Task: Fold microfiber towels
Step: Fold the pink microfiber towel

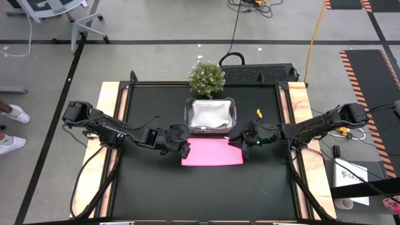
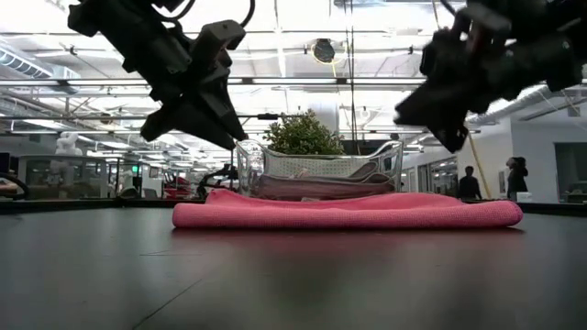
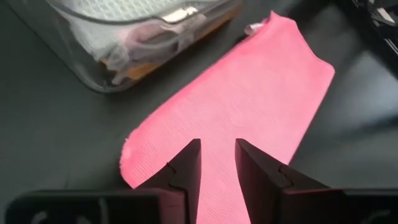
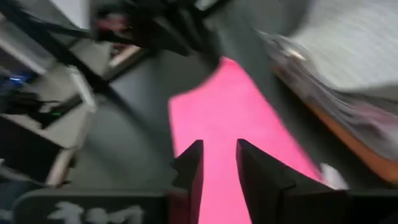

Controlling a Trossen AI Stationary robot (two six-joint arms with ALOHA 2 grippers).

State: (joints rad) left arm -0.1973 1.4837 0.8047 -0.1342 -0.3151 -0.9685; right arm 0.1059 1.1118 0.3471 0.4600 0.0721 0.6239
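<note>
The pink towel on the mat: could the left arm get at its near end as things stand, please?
Probably yes: the left gripper hangs just above the pink towel, fingers apart, with nothing between them.

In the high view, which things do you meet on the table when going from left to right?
Left pincer → pink towel → right pincer → small yellow object. The clear tub and the plant stand above the towel, so they have no clear place in this order.

Grey floor (image 1: 156,56) crossed by dark lines surrounds the black table (image 1: 206,187). An office chair (image 1: 53,12) stands in one corner. Ceiling lights (image 2: 303,27) brighten the hall, where distant people (image 2: 470,183) stand.
</note>
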